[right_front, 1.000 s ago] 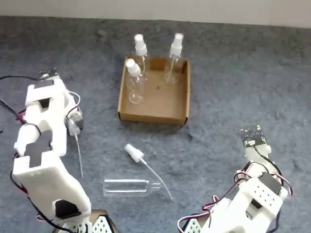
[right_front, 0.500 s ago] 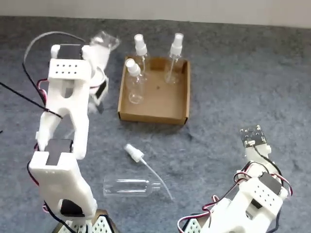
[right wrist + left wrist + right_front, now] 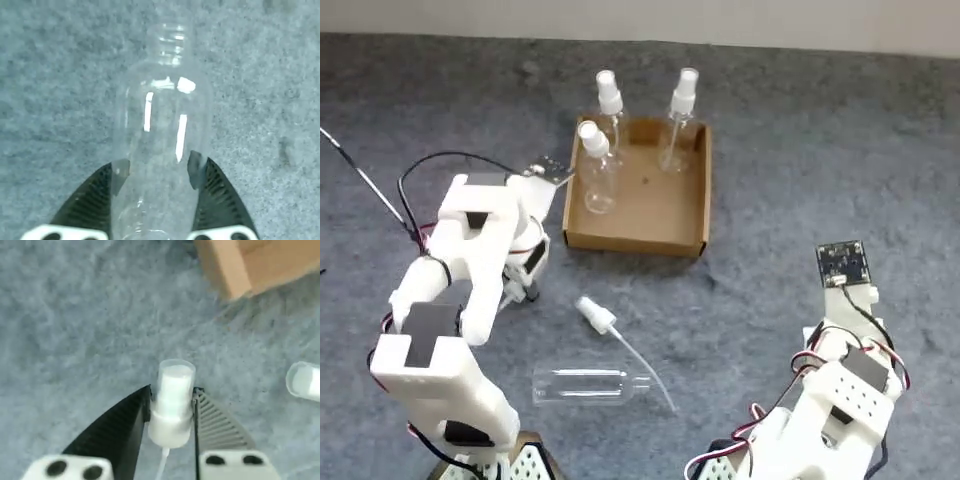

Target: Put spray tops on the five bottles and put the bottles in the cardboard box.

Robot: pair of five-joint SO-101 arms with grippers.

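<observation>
Left claw (image 3: 171,395) around white spray top (image 3: 175,377)

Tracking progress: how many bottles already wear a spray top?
3, all upright in the cardboard box: far-left bottle, far-right bottle, nearer left bottle. No others seem hidden.

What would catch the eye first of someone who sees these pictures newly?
Three capped bottles stand upright in the cardboard box at the table's far middle. The left end effector grips a spray top, the right end effector an uncapped clear bottle. Nearer, between the arms, a loose spray top and an empty bottle lie on the grey carpet.
</observation>
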